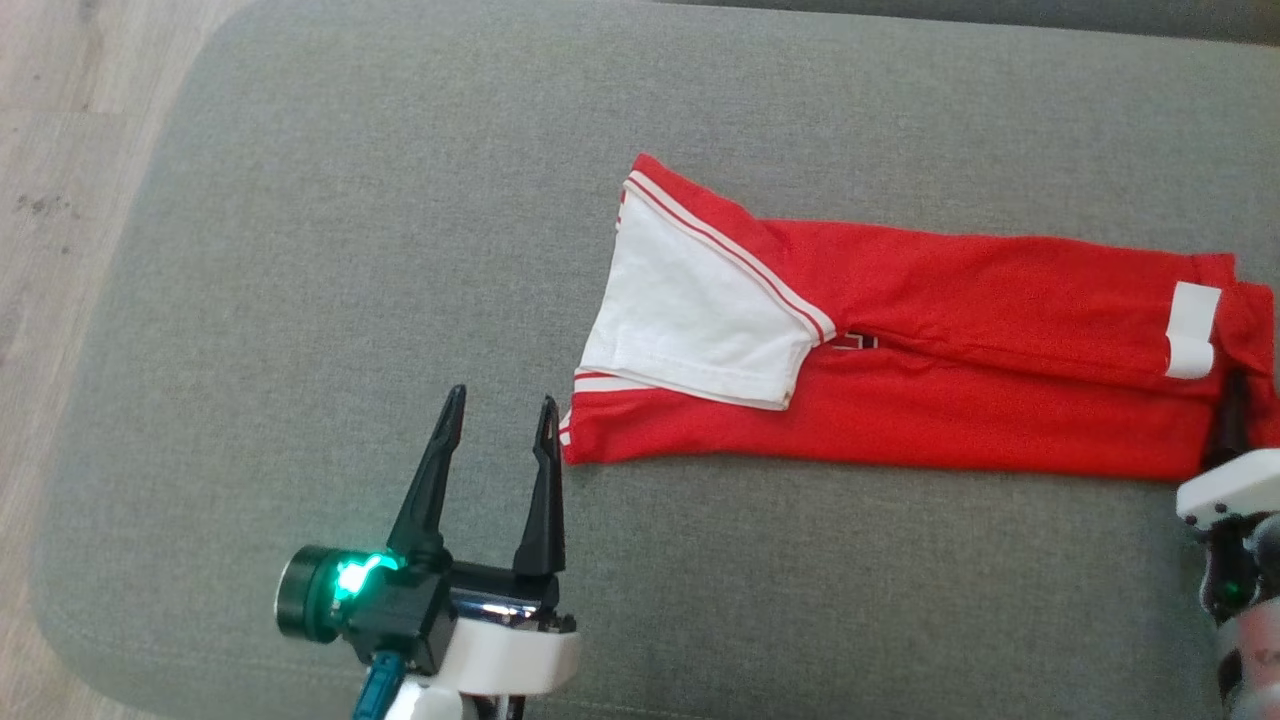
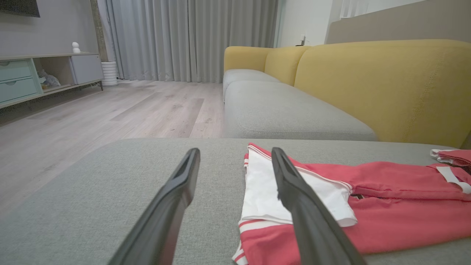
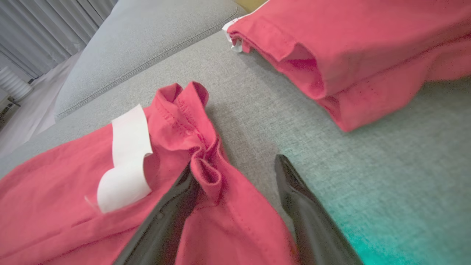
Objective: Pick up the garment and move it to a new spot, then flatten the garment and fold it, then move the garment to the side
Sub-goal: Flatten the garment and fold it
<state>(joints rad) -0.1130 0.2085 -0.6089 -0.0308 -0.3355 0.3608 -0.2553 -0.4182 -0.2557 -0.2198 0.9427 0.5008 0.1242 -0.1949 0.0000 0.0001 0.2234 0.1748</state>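
The garment [image 1: 900,400] lies folded into a long red strip across the grey cushion [image 1: 350,250], one white sleeve [image 1: 690,310] on top at its left end and a white tag [image 1: 1192,330] near its right end. My left gripper [image 1: 500,400] is held open above the cushion just left of the strip's near left corner, holding nothing; in the left wrist view the left gripper [image 2: 235,151] has the sleeve [image 2: 261,191] behind its right finger. My right gripper [image 3: 235,162] is open at the garment's [image 3: 55,191] right end, and a bunched red edge lies between its fingers, draped over the left one.
A second red cloth bundle [image 3: 331,55] lies on the cushion just beyond the right gripper. The yellow sofa back [image 2: 386,84] rises behind the garment. The cushion's rounded edge and the wooden floor [image 1: 50,200] are to the left. Bare grey cushion lies beyond and in front of the strip.
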